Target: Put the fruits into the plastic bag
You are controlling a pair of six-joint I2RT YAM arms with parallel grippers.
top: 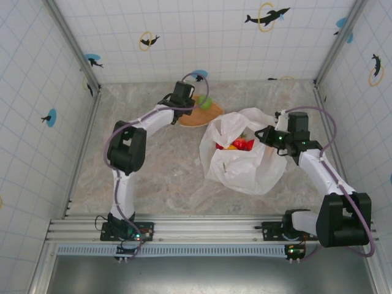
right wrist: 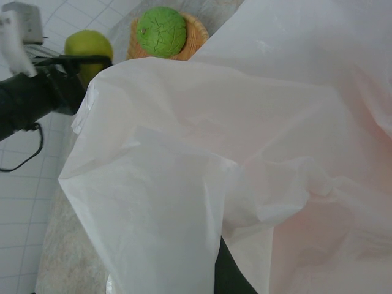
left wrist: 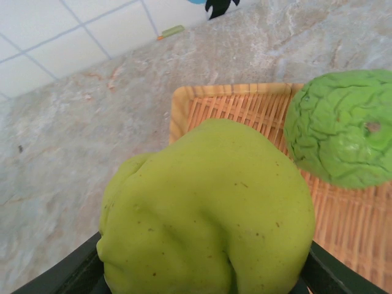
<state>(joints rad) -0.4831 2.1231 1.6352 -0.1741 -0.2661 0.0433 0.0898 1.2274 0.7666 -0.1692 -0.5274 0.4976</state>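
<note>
Yellow-green fruit [left wrist: 208, 208] sits gripped in the left jaws; right jaws pinch the plastic bag [top: 245, 174].

We are seeing the left arm [top: 122, 187] at seven o'clock and the right arm [top: 324, 171] at four o'clock, both wearing white shells, black joints and looping purplish cables.
</note>
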